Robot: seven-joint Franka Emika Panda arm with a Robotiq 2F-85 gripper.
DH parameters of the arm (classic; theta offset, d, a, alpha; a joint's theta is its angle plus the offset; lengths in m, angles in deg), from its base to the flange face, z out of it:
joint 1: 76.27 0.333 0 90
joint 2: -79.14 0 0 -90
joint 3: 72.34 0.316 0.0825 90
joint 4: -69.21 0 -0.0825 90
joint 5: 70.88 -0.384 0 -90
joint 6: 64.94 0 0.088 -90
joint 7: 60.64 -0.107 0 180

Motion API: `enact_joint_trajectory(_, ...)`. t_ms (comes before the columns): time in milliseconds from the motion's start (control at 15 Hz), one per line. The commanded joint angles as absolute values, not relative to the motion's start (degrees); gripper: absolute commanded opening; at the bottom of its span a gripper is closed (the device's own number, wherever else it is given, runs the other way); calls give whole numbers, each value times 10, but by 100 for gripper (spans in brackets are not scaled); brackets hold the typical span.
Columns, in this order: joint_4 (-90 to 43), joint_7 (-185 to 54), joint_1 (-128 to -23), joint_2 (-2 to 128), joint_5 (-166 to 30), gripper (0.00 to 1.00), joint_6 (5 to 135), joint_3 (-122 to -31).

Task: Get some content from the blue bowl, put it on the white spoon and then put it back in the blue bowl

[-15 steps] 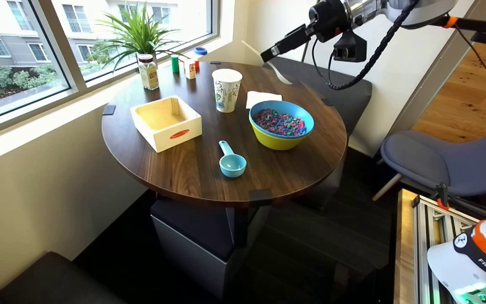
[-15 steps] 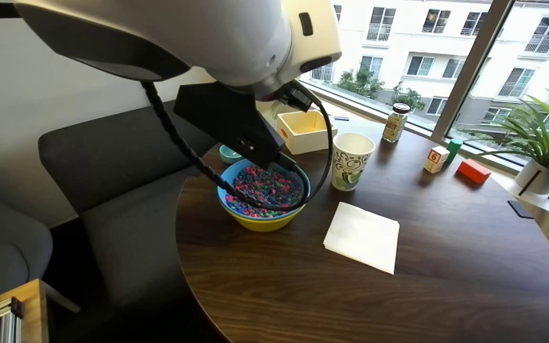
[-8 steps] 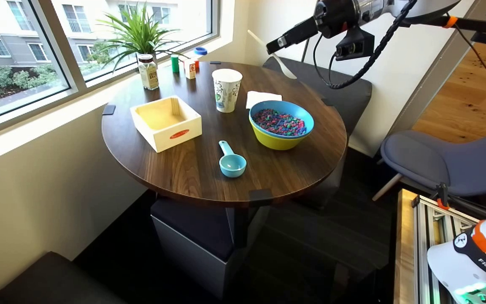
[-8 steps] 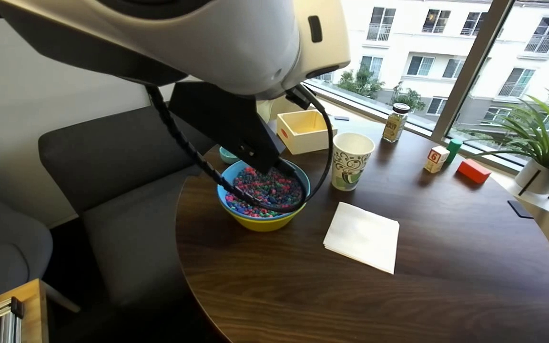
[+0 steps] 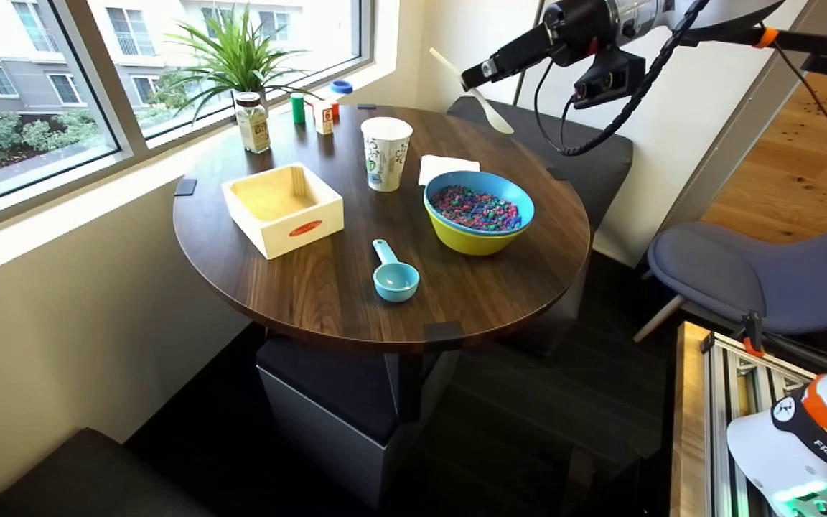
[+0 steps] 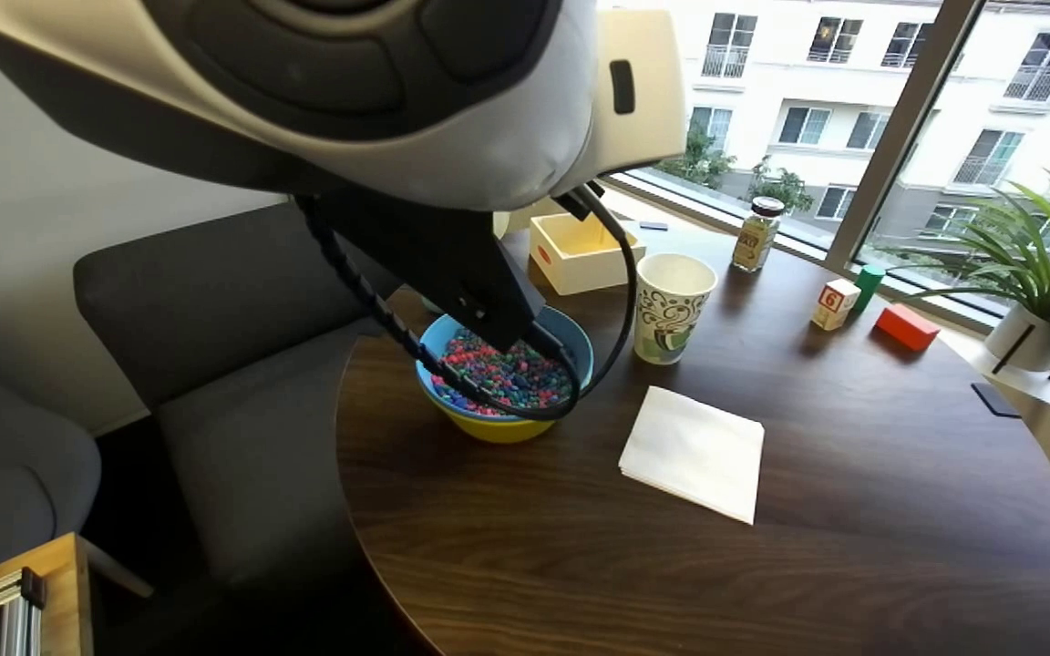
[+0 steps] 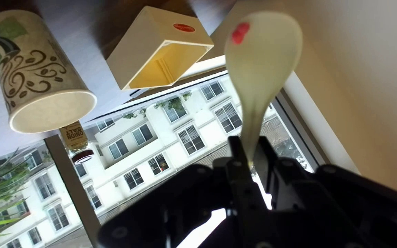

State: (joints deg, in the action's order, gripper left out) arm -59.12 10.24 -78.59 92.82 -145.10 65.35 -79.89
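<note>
The blue bowl (image 5: 503, 185) with its yellow-green outside stands on the round table and shows in both exterior views (image 6: 571, 330). It holds the content (image 5: 477, 208), a heap of tiny purple, blue and pink pieces. My gripper (image 5: 472, 79) is shut on the handle of the white spoon (image 5: 494, 118), held in the air above and behind the bowl. In the wrist view my gripper (image 7: 250, 148) points the spoon (image 7: 262, 55) away from itself. A small pink bit of content (image 7: 240, 32) lies at the edge of its head. The arm hides the spoon in an exterior view.
A tall white cup (image 5: 386, 154) and white napkins (image 5: 449, 168) stand near the bowl. A yellow wooden tray (image 5: 306, 228) and a light-blue scoop (image 5: 395, 280) are farther off. A salt jar (image 5: 253, 123), small blocks (image 6: 906, 328) and a plant (image 5: 241, 61) are near the window.
My gripper has moved slightly right and up in an exterior view, with the spoon in it. The spoon's head has turned a little. The bowl and other table items have not moved.
</note>
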Motion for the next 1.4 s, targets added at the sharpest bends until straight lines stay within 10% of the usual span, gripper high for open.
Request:
enact_joint_trajectory(0,-604,140,-796,930,-1481,3,685,-791)
enact_joint_trajectory(1333,-585,85,-813,891,-1529,3,614,-791)
